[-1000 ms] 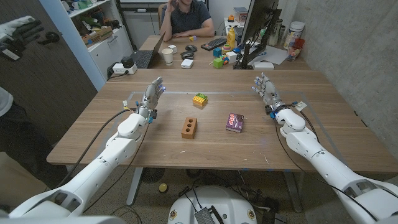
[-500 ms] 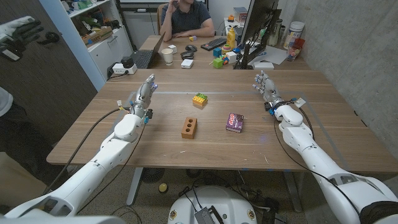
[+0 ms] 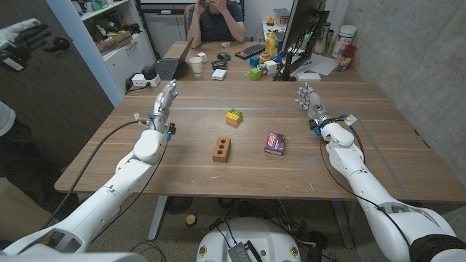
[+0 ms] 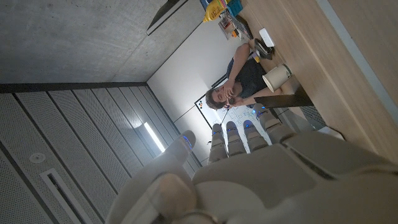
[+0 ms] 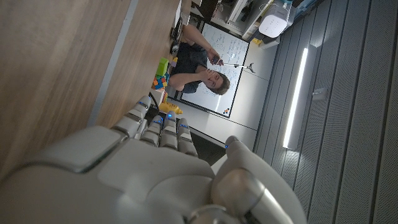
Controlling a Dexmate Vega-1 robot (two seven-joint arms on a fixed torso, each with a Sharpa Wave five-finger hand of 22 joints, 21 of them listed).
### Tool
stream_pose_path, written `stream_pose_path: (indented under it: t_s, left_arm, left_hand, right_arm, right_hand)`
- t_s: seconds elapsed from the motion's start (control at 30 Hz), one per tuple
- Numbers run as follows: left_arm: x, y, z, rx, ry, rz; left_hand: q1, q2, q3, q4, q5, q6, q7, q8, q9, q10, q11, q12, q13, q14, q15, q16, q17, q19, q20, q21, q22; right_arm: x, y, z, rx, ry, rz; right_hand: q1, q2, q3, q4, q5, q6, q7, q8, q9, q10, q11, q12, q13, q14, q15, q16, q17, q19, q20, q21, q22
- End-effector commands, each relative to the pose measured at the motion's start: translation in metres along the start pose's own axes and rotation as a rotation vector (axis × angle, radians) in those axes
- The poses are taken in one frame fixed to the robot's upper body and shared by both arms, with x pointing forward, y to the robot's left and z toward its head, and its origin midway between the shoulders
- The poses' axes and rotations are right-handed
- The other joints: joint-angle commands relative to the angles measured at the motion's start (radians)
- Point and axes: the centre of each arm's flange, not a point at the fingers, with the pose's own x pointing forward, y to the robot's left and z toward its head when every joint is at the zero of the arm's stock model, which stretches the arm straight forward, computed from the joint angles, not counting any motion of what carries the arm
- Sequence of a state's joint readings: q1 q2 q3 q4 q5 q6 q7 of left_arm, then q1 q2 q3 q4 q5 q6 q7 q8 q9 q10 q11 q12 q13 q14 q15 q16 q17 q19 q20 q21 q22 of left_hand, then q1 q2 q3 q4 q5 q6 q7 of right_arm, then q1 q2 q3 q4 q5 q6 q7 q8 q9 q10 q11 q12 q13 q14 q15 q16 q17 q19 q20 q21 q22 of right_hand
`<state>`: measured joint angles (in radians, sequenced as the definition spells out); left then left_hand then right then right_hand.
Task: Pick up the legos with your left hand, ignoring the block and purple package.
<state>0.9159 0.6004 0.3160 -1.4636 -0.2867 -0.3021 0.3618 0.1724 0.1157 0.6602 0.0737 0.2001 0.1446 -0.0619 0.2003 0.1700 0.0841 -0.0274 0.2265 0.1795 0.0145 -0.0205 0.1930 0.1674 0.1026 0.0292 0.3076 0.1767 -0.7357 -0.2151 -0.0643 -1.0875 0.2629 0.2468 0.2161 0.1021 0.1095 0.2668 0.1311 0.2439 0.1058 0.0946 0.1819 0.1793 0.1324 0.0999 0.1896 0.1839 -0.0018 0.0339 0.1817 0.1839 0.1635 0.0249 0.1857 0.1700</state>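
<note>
No legible text, label or number anywhere; purple package point(image 3: 274, 143) print too small.

A person point(image 3: 216, 20) sits behind the table; a paper cup point(image 3: 196, 65) beside a laptop point(image 3: 172, 65).

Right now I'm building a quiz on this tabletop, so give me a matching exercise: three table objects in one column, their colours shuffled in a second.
Things:
1. legos
2. block
3. package

Colours:
A. purple
B. green and yellow
C. brown-orange

Pairs: 1-B, 2-C, 3-A
</note>
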Motion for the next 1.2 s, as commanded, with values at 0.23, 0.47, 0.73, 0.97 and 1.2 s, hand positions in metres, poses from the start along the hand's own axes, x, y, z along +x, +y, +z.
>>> stream_pose_path:
  t_s: [0.23, 0.47, 0.73, 0.97, 1.2]
  left_arm:
    - [0.033, 0.006, 0.054, 0.24, -0.196, 0.045]
    - [0.044, 0.003, 0.073, 0.307, -0.243, 0.03]
    - [0.053, -0.001, 0.091, 0.361, -0.289, 0.014]
    - [0.06, -0.004, 0.108, 0.426, -0.326, -0.011]
    - [0.068, -0.009, 0.121, 0.468, -0.358, -0.041]
  left_hand:
    - [0.05, -0.005, 0.006, -0.054, 0.0, 0.074, -0.014, 0.008, 0.007, 0.049, -0.01, 0.003, 0.004, 0.06, -0.009, 0.001, 0.002, 0.067, -0.024, 0.007, -0.001]
    - [0.058, -0.007, 0.001, -0.066, -0.002, 0.113, -0.102, 0.005, 0.007, 0.047, -0.012, -0.008, 0.005, 0.058, -0.019, -0.007, 0.007, 0.074, 0.037, -0.006, 0.0]
    - [0.06, -0.019, -0.005, -0.074, -0.004, 0.134, -0.12, 0.006, 0.007, 0.05, -0.019, -0.01, 0.005, 0.056, -0.027, -0.009, 0.007, 0.08, 0.036, -0.01, 0.0]
    - [0.084, -0.04, -0.013, -0.109, -0.003, 0.149, -0.155, -0.004, 0.005, 0.055, -0.022, -0.014, 0.005, 0.058, -0.04, -0.012, 0.004, 0.09, 0.034, -0.019, 0.0]
    - [0.092, -0.052, -0.021, -0.123, -0.003, 0.146, -0.158, -0.01, 0.005, 0.043, -0.035, -0.021, 0.004, 0.055, -0.045, -0.013, 0.005, 0.095, 0.045, -0.023, 0.0]
  right_arm:
    - [0.0, -0.003, -0.002, 0.005, -0.01, -0.009]
    - [-0.002, -0.006, -0.002, 0.007, -0.017, -0.017]
    - [-0.002, -0.007, -0.003, 0.011, -0.022, -0.019]
    - [-0.003, -0.008, -0.005, 0.016, -0.023, -0.021]
    - [-0.003, -0.01, -0.006, 0.018, -0.023, -0.022]
  right_hand:
    - [0.01, 0.002, 0.005, -0.002, 0.005, 0.011, 0.003, 0.01, 0.002, 0.01, -0.004, 0.009, 0.004, 0.009, 0.003, 0.011, 0.002, 0.009, 0.0, 0.008, 0.002]
    - [0.009, -0.001, 0.004, -0.002, 0.005, 0.013, 0.004, 0.011, 0.002, 0.012, -0.004, 0.009, 0.004, 0.011, 0.003, 0.011, 0.002, 0.01, 0.0, 0.009, 0.002]
    - [0.007, -0.004, 0.001, -0.001, 0.004, 0.016, 0.005, 0.011, 0.002, 0.015, -0.004, 0.01, 0.004, 0.013, 0.003, 0.012, 0.002, 0.013, -0.003, 0.01, 0.002]
    - [0.005, -0.005, 0.0, -0.001, 0.004, 0.018, 0.005, 0.012, 0.002, 0.017, -0.002, 0.01, 0.004, 0.014, 0.002, 0.011, 0.002, 0.014, -0.005, 0.01, 0.002]
    - [0.004, -0.006, -0.001, 0.0, 0.004, 0.02, 0.005, 0.012, 0.002, 0.018, -0.002, 0.01, 0.004, 0.015, 0.002, 0.011, 0.002, 0.014, -0.005, 0.01, 0.002]
